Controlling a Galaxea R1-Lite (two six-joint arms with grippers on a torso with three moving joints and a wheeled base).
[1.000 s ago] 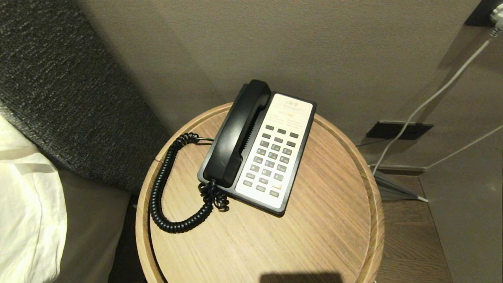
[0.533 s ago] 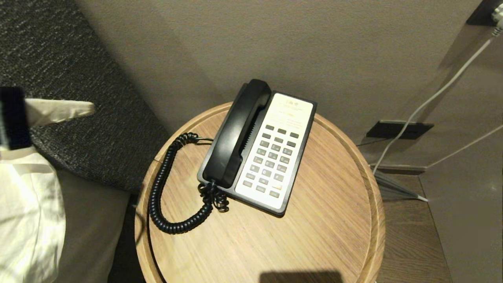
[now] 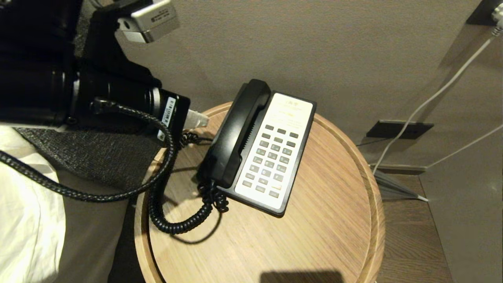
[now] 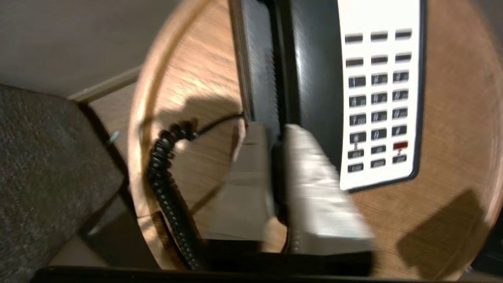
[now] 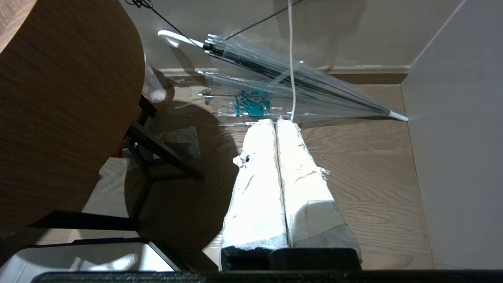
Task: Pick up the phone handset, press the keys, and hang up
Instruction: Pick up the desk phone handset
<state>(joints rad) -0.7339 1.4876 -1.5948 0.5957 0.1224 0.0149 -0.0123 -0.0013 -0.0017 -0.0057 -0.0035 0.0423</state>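
The black phone handset point(image 3: 235, 133) lies in its cradle on the left side of the phone base point(image 3: 275, 157), whose white face carries the keys. Its coiled cord point(image 3: 173, 226) loops over the round wooden table point(image 3: 314, 236). My left gripper point(image 3: 196, 119) reaches in from the left, just over the table's rim and a short way from the handset's middle. Seen from the left wrist, the left gripper point(image 4: 276, 131) is open by a narrow gap, holding nothing, with the handset point(image 4: 314, 78) and the keys point(image 4: 377, 98) beyond it. My right gripper point(image 5: 277, 122) hangs shut above the floor beside the table.
A beige wall stands close behind the table. A dark upholstered headboard point(image 3: 98, 157) and white bedding point(image 3: 27, 220) lie to the left. On the floor to the right lie a clear folded umbrella point(image 5: 294, 78) and a white cable point(image 3: 432, 98).
My left arm has swung in from the left edge to the table's rim beside the handset, and its fingers have parted a little. The phone has not moved.
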